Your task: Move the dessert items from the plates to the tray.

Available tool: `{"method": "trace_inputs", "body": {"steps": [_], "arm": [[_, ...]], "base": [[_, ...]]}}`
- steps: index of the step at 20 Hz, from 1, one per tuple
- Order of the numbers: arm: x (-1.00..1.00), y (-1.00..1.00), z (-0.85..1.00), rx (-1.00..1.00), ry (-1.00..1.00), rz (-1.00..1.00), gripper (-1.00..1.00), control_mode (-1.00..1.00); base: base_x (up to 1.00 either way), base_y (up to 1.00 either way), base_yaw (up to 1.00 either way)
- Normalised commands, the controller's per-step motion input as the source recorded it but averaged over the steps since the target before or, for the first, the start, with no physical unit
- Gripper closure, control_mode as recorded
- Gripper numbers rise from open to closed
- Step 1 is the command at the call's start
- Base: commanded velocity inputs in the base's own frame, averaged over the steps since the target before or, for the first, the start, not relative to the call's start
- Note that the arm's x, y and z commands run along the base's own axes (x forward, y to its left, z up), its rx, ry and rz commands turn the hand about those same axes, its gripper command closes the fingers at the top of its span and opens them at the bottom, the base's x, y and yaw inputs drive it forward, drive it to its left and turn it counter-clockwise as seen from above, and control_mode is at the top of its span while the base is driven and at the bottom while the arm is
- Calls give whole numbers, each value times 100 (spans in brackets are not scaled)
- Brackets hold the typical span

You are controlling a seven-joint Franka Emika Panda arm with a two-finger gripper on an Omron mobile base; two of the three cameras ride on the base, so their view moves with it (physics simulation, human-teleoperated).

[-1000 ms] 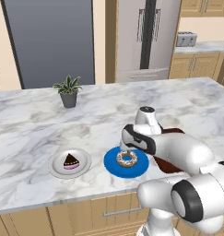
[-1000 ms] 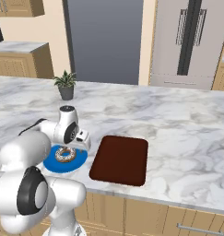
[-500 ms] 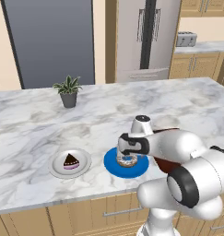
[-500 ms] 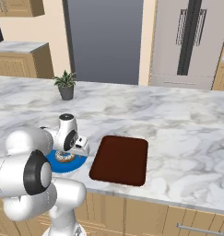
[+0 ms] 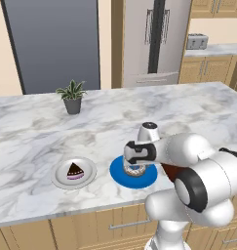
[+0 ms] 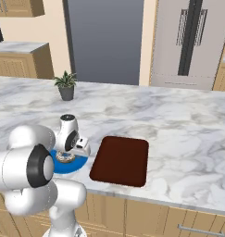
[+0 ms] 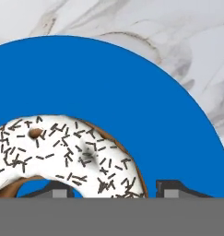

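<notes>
The white-iced, sprinkled donut (image 7: pixel 72 147) lies on the blue plate (image 7: pixel 109 78), near the counter's front edge (image 5: pixel 121 172). My gripper (image 7: pixel 115 191) is lowered onto it, with one fingertip in the donut's hole and the other just outside the ring. A thin strip of blue shows beside the outer fingertip, so the jaws stand open. In the base views my hand (image 5: pixel 139 154) covers part of the donut (image 5: pixel 134 170). The chocolate cake wedge (image 5: pixel 75 171) sits on the grey-white plate (image 5: pixel 60 177) to the left. The brown tray (image 6: pixel 121 159) lies right of the blue plate (image 6: pixel 80 163).
A small potted plant (image 5: pixel 71 97) stands further back on the marble counter (image 5: pixel 32 132). My own arm (image 5: pixel 188 151) hides part of the tray in the left base view. Behind the counter are a fridge and wooden cabinets.
My hand has come down onto the donut on the blue plate. The fingers have drawn in from wide open to straddle its ring. The plates, cake and tray have stayed put.
</notes>
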Motion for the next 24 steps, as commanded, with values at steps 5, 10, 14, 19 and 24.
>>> {"method": "trace_inputs", "body": {"steps": [5, 10, 14, 19, 24], "arm": [[-2, -12, 37, 2, -5, -1, 100, -100], [3, -33, 99, 2, -15, -8, 100, -100], [47, -77, 56, -2, -6, 6, 100, -100], [63, -100, 3, -14, 4, 1, 100, -100], [17, -100, -12, -3, 14, -15, 100, -100]], "base": [[0, 0, 0], [0, 0, 0], [0, 0, 0], [0, 0, 0], [0, 0, 0]]}}
